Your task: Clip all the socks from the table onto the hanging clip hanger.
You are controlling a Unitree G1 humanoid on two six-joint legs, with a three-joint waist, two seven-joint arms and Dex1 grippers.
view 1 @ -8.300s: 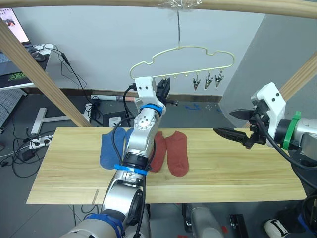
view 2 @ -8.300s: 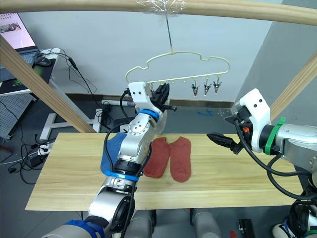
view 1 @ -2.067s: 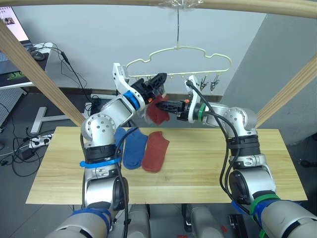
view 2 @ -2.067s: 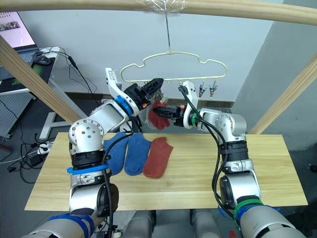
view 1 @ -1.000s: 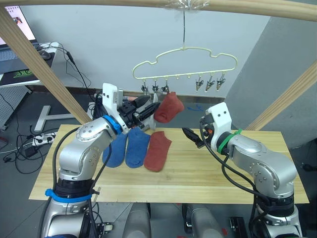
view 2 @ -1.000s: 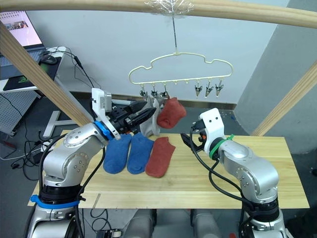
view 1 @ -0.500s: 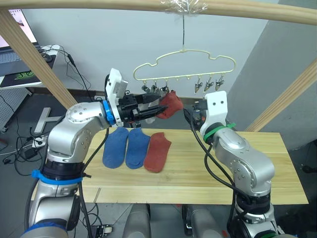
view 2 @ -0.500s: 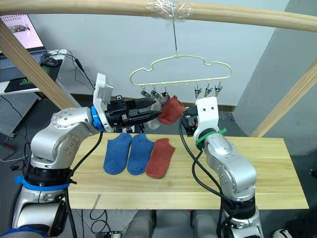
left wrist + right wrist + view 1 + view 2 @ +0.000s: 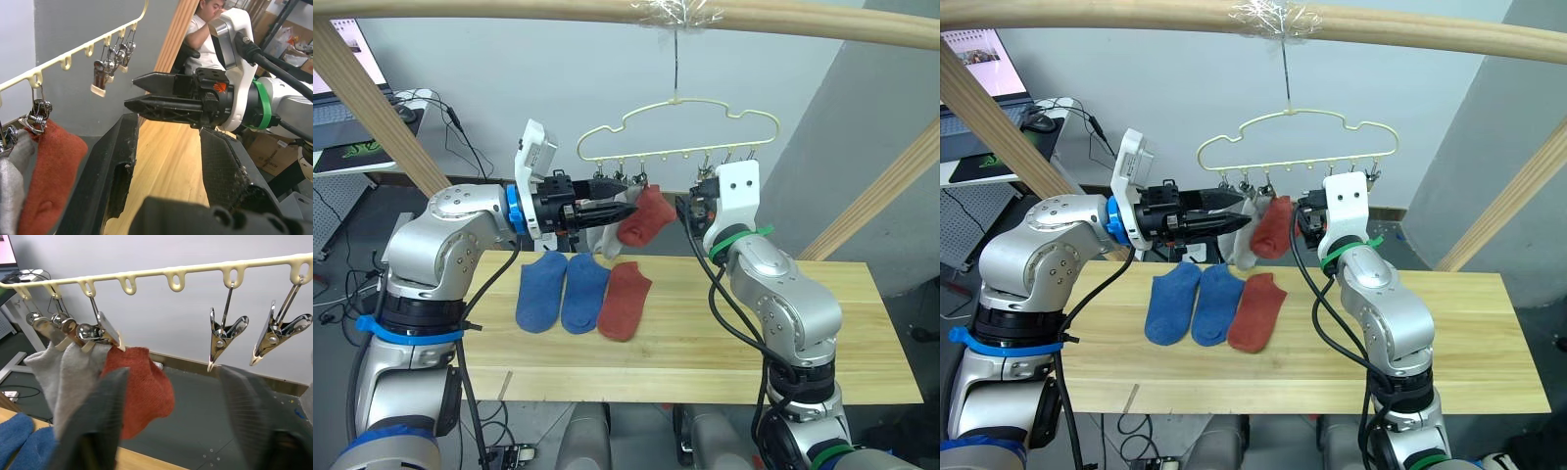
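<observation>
Left eye view — three socks hung clipped on the hanger (image 9: pixel 677 127); three lay on the surface (image 9: pixel 724 328) — both tools' fingers apart, empty.

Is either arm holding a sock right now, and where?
Nothing is held. Left gripper and right gripper are both open; the rust-red sock hangs from the clip hanger.
</observation>
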